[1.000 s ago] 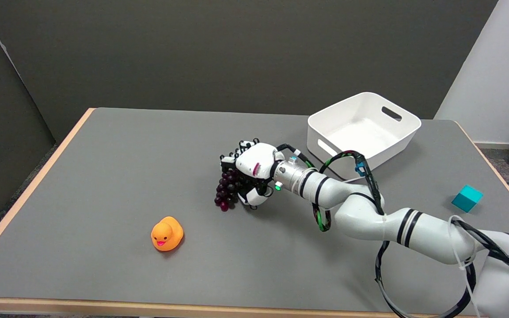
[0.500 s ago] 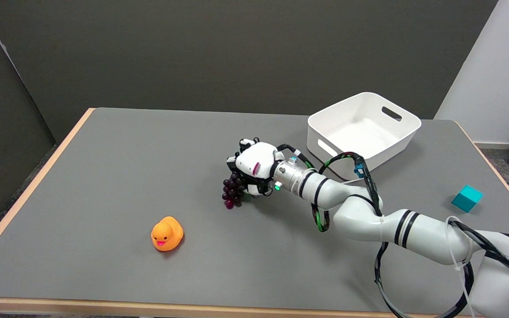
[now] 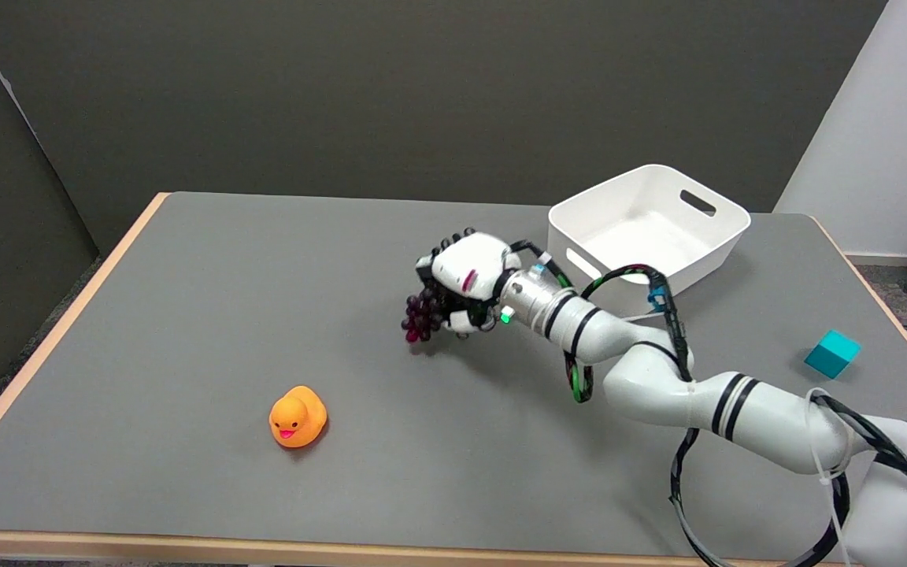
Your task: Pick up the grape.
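Observation:
A dark purple bunch of grapes (image 3: 420, 316) hangs from my right hand (image 3: 461, 283), just above the grey table (image 3: 186, 315) near its middle. The hand grips the top of the bunch with its fingers curled around it. Most of the grapes dangle below and to the left of the hand. My white right arm (image 3: 658, 378) reaches in from the lower right.
An orange rubber duck (image 3: 297, 417) sits on the table to the front left of the hand. A white bin (image 3: 647, 224) stands behind and to the right of the hand. A teal cube (image 3: 831, 353) lies near the right edge.
The hand has risen and moved slightly right and back, carrying the grape bunch up off the table surface. The duck, bin and cube have not moved.

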### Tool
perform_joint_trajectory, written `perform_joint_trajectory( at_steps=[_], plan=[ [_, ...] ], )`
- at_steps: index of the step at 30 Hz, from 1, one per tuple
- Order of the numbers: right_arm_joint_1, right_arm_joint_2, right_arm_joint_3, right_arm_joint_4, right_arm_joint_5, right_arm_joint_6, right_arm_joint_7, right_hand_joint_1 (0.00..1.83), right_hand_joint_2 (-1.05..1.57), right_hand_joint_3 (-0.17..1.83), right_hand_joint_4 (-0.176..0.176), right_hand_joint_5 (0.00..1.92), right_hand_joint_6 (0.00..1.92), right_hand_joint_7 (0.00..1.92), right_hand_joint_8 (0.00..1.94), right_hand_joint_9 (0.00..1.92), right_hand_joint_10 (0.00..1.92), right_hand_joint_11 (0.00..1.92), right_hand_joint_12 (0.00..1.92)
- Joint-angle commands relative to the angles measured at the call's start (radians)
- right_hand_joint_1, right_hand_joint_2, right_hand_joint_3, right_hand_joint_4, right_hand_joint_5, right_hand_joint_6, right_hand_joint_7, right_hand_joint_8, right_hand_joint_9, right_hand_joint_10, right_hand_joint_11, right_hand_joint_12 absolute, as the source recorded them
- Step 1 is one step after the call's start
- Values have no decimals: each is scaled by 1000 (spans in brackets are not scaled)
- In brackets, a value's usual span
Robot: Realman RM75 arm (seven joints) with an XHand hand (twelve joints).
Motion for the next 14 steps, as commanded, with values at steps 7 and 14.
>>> perform_joint_trajectory(
  at_steps=[7, 14],
  plan=[
    [-105, 105, 581, 295, 7, 81, -166, 1196, 976, 567, -134, 635, 1478, 886, 1468, 905, 1664, 957, 1921],
    [-155, 119, 804, 275, 181, 66, -275, 1195, 974, 571, -130, 636, 1480, 885, 1468, 905, 1665, 957, 1921]
  ],
)
